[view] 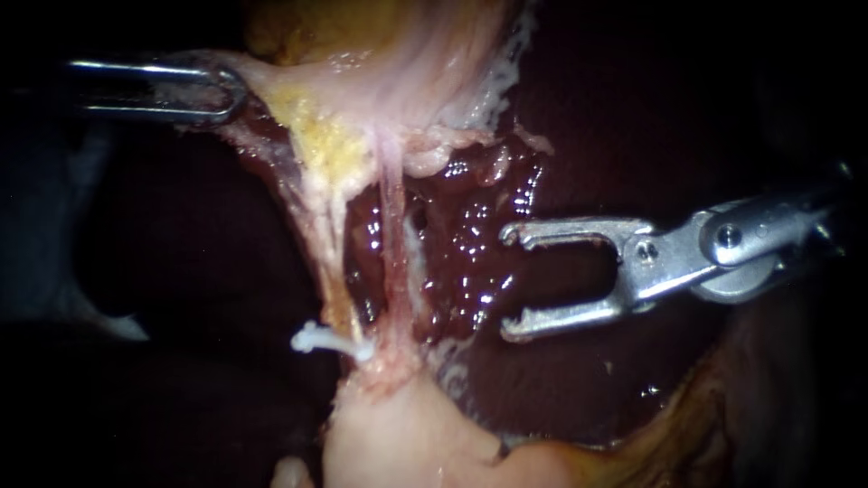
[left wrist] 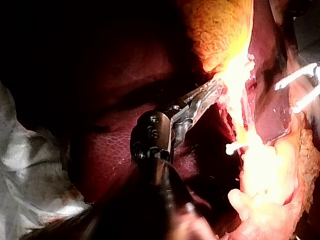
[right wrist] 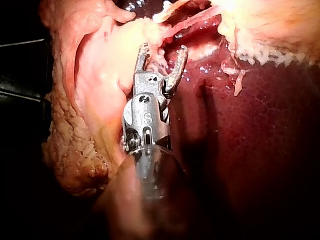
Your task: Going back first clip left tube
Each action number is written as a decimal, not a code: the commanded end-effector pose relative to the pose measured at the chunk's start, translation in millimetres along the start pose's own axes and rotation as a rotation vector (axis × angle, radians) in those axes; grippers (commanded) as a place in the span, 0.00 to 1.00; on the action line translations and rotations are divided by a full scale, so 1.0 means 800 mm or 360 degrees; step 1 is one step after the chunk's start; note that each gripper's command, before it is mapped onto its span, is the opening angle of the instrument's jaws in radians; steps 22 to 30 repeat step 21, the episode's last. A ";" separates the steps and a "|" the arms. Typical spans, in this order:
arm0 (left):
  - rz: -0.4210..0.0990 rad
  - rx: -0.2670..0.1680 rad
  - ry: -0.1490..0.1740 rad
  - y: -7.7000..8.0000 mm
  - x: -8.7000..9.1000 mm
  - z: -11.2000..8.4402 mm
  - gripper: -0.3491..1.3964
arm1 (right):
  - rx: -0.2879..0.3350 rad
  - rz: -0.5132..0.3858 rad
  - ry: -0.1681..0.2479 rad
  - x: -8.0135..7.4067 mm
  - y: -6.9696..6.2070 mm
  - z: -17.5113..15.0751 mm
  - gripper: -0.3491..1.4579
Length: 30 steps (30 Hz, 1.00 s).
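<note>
Endoscope: left instrument [view: 215, 92] comes in from upper left, end effector clenched on the edge of pale tissue [view: 298, 104], which is stretched taut. White clip [view: 316, 340] sits across the left tube [view: 329, 262] at its lower end, just above a pale lump [view: 407, 434]. Right instrument [view: 508, 282] is to the right of the tubes w/ end effector released: jaws wide, nothing betw them, over glossy dark liver [view: 470, 226], apart from the clip.

Dark red liver [right wrist: 260, 140] glistens; yellow fatty tissue [view: 330, 145] lies against it; crumpled white cloth [left wrist: 25, 165] beside the liver.
</note>
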 end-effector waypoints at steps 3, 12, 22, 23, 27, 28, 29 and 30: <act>0.0008 -0.0010 -0.0004 -0.0001 -0.0011 0.0020 0.00 | 0.0000 0.0000 0.0000 0.0000 0.0000 0.0000 0.47; 0.0039 -0.0013 -0.0001 -0.0013 -0.0033 0.0049 0.00 | 0.0002 0.0000 0.0000 0.0000 -0.0001 -0.0001 0.47; 0.0040 -0.0018 -0.0004 -0.0019 -0.0031 0.0047 0.00 | 0.0002 0.0000 0.0001 0.0001 -0.0002 -0.0002 0.47; 0.0040 -0.0018 -0.0004 -0.0019 -0.0031 0.0047 0.00 | 0.0002 0.0000 0.0001 0.0001 -0.0002 -0.0002 0.47; 0.0040 -0.0018 -0.0004 -0.0019 -0.0031 0.0047 0.00 | 0.0002 0.0000 0.0001 0.0001 -0.0002 -0.0002 0.47; 0.0040 -0.0018 -0.0004 -0.0019 -0.0031 0.0047 0.00 | 0.0002 0.0000 0.0001 0.0001 -0.0002 -0.0002 0.47; 0.0040 -0.0018 -0.0004 -0.0019 -0.0031 0.0047 0.00 | 0.0002 0.0000 0.0001 0.0001 -0.0002 -0.0002 0.47; 0.0040 -0.0018 -0.0004 -0.0019 -0.0031 0.0047 0.00 | 0.0002 0.0000 0.0001 0.0001 -0.0002 -0.0002 0.47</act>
